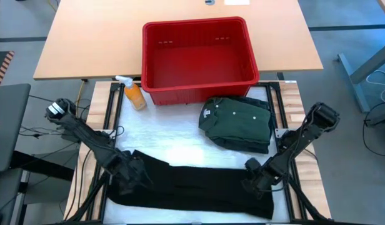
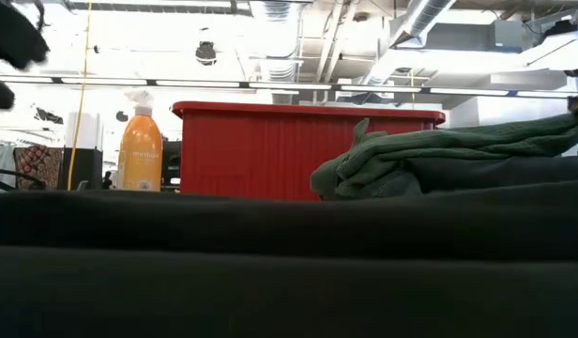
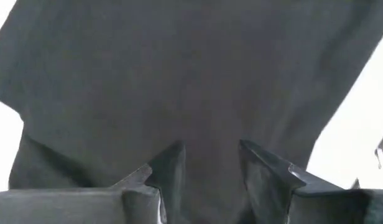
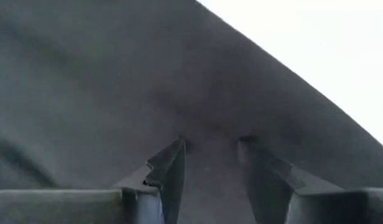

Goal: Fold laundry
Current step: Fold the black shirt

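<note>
Nearest the front edge, a long black garment (image 1: 199,187) lies spread across the table, and only the right gripper is down on it. The left gripper (image 1: 131,170) sits over the cloth's left end, the right gripper (image 1: 258,175) over its right end. In each wrist view the fingers (image 3: 170,171) stand parted with black cloth lying in the gap between them, only the right tips near the fabric; whether that pair has pinched a layer cannot be told, as no raised fold shows between the right fingers (image 4: 170,168) either.

To do this fold well, judging from the layout, each gripper should take only the top edge layer, both ends should lift together and level, and the cloth should stay taut between them so the crease runs straight.

Beyond the right gripper, a folded green buttoned shirt (image 1: 236,122) with a white neck label rests on a darker garment. Farther off stand the red basket (image 1: 199,81) and, beyond the left gripper, an orange spray bottle (image 1: 134,94).
</note>
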